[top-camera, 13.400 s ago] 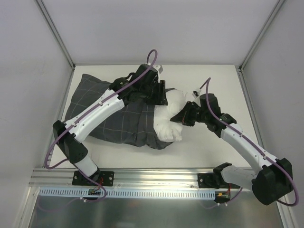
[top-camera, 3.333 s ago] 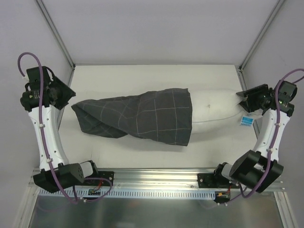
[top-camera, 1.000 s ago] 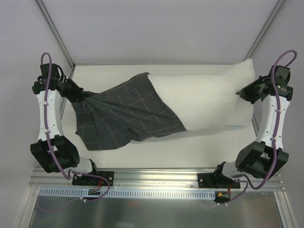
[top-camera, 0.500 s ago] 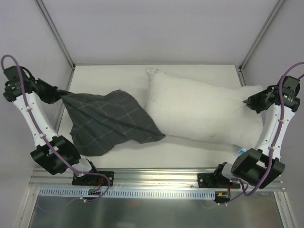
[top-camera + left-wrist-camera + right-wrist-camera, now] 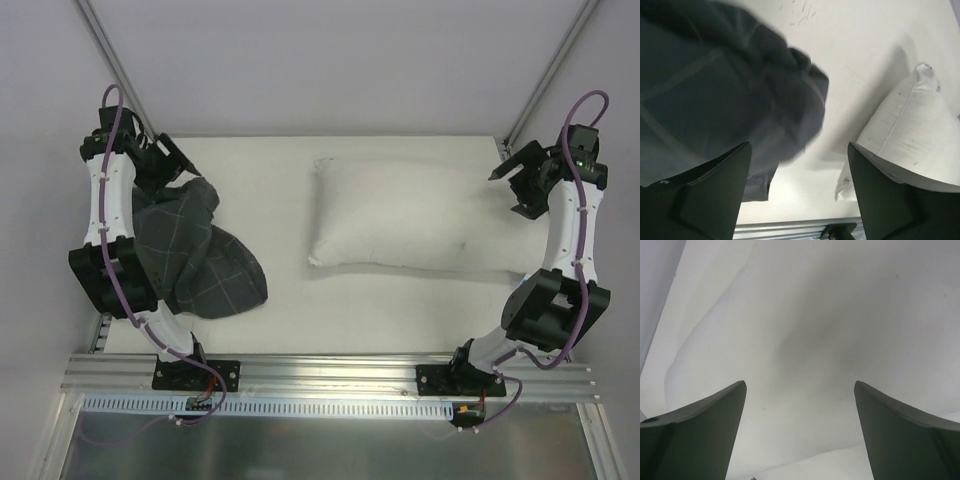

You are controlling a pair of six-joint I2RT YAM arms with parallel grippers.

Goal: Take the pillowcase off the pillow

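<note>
Top view: I see the pillowcase [image 5: 200, 265] heaped at the left side of the table [image 5: 300, 325], fully off the pillow [image 5: 420, 215], which lies flat centre-right, well apart from it.

Left wrist: the left gripper [image 5: 797, 150] is spread wide and empty above the pillowcase.

Right wrist: the right gripper [image 5: 800, 387] is spread wide and empty over the pillow.

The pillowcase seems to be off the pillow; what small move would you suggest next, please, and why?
Probably just draw both arms back: the pillowcase lies heaped apart from the bare pillow, and the left gripper and right gripper hang open, holding nothing.
</note>
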